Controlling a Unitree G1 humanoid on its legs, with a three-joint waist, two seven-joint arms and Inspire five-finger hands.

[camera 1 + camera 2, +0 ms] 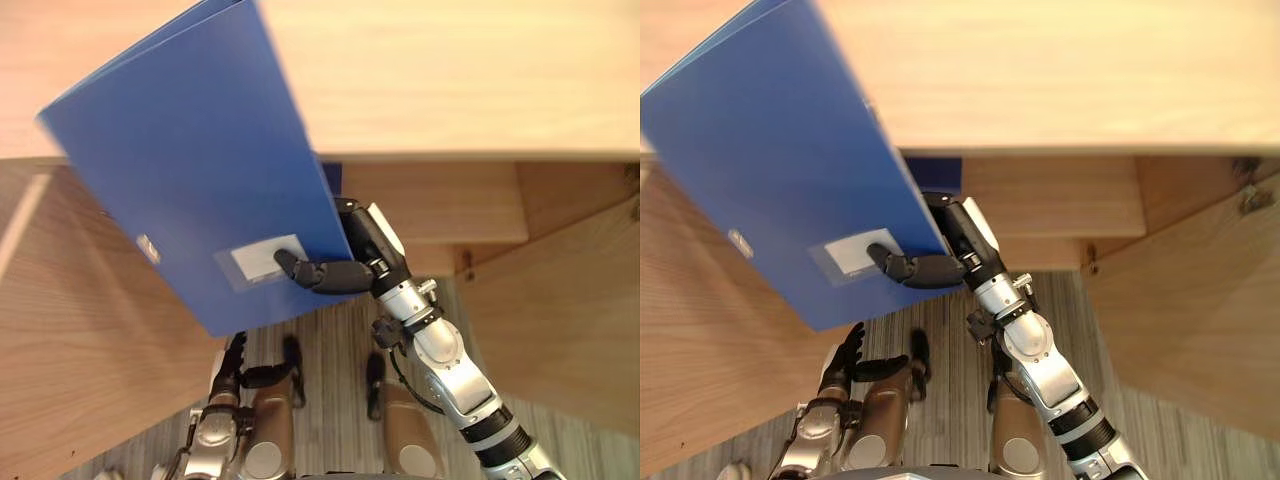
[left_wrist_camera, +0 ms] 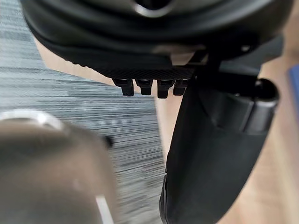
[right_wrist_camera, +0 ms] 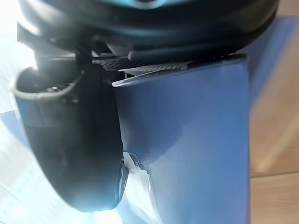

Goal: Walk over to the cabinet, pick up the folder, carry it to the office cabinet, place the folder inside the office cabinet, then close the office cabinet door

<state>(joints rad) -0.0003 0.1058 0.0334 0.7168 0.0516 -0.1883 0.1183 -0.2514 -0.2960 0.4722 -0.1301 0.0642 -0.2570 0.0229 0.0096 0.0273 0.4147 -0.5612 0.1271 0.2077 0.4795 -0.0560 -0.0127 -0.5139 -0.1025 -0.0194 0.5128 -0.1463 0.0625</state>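
Note:
A blue folder with a pale label on its cover is held up, tilted, in front of the wooden cabinet's top. My right hand is shut on the folder's lower edge, thumb pressed on the label side and fingers hidden behind. Up close, the right wrist view has the blue cover beside my right thumb. My left hand hangs low by my side, fingers relaxed and holding nothing; its fingertips point at the floor.
Below the cabinet top is a recessed wooden shelf. A wooden door panel with a hinge stands open at the right. Another wooden panel flanks the left. Grey striped floor lies beneath.

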